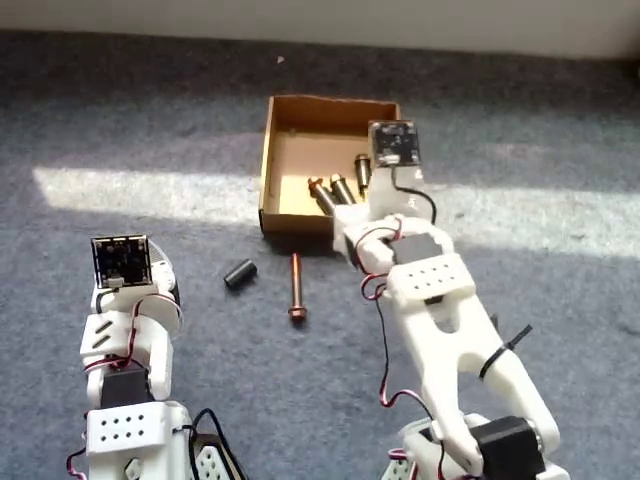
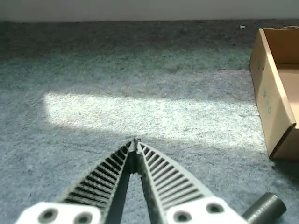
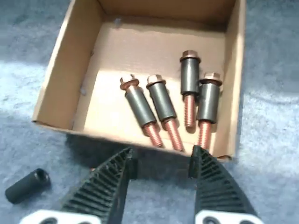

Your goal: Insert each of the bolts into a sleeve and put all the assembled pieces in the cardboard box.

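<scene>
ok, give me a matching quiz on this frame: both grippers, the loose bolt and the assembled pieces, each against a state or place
1. left gripper
2. right gripper
3. loose bolt
4. assembled pieces

A. in the cardboard box
B. open
C. bare on the carpet
D. shut

Pairs: 1-D, 2-B, 3-C, 4-A

My left arm (image 1: 125, 345), white printed plastic with red-and-black wiring, sits folded back near its base. My left gripper (image 2: 135, 145), black ribbed jaws, is closed tip to tip (a thin slit shows behind the tips). My right arm (image 1: 440, 300), same build, stretches well forward, wrist tilted downward. My right gripper (image 3: 161, 161): jaws partly open.
</scene>
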`<state>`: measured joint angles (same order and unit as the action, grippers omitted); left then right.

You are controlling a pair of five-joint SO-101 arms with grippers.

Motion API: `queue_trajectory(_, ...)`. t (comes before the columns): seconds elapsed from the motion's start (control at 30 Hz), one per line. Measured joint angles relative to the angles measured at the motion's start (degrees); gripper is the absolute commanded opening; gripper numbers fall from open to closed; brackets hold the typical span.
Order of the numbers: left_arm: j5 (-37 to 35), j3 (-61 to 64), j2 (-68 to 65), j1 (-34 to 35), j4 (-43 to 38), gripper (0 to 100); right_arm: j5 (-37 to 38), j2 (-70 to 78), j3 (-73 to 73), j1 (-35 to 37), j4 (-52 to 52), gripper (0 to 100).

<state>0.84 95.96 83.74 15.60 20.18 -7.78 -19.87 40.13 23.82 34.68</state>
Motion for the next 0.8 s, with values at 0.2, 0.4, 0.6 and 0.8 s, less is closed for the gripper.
queue_trajectory(0.2,0.0,0.0,0.0,0.0,-0.18,1,-5.1,-0.53,0.0,12.31,1.32,17.0)
queue_trajectory(0.4,0.0,0.0,0.0,1.49,-0.18,1,-10.9,7.38,-2.46,19.6,3.96,17.3)
queue_trajectory(0.6,0.0,0.0,0.0,1.67,-0.18,1,-21.36,22.42,-18.02,25.23,12.57,17.3)
queue_trajectory(0.8,0.0,0.0,0.0,1.67,-0.18,1,-30.33,34.73,-31.03,26.2,14.33,17.3)
